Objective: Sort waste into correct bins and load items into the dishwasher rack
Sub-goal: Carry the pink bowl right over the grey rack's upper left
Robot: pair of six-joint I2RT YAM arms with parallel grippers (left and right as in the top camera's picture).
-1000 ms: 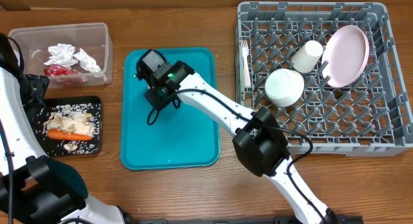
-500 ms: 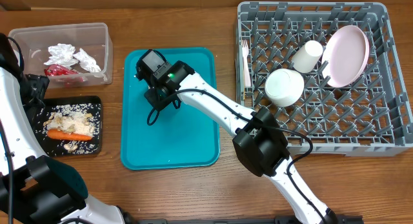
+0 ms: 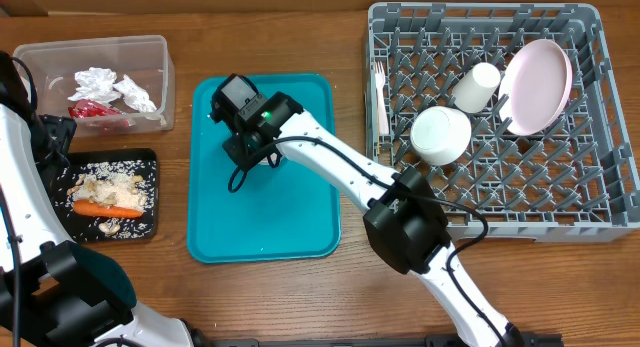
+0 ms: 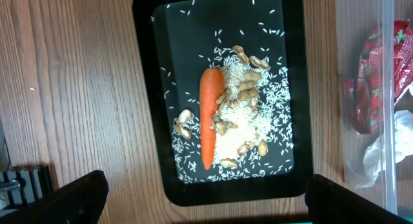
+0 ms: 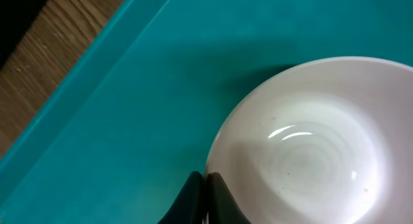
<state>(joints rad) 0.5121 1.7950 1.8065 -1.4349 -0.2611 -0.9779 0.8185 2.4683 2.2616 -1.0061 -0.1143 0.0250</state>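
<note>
The right arm reaches from 5 o'clock in the overhead view, elbow above the bench between the teal tray and the rack, forearm slanting toward 10 o'clock, wrist bent down over the tray's upper left part. Its right jaws are pinched together at the rim of the bowl, one tip outside and one over the inner wall, and seem to clamp that rim at the bowl's 9 o'clock side in the wrist view. The bowl sits upright on the tray, mouth up, hidden under the wrist from overhead. The tray's raised edge runs slantwise beside it at 10 o'clock, with bench wood beyond; bare teal surface spreads toward 5 o'clock overhead. The left arm stands at the 9 o'clock edge, and its left jaws hang spread wide, holding nothing, over the black tray. There the carrot lies among rice, its long axis running 12 to 6 in the wrist view, tip at 6. The tub sits just beside the black tray, at 12 o'clock overhead.
</note>
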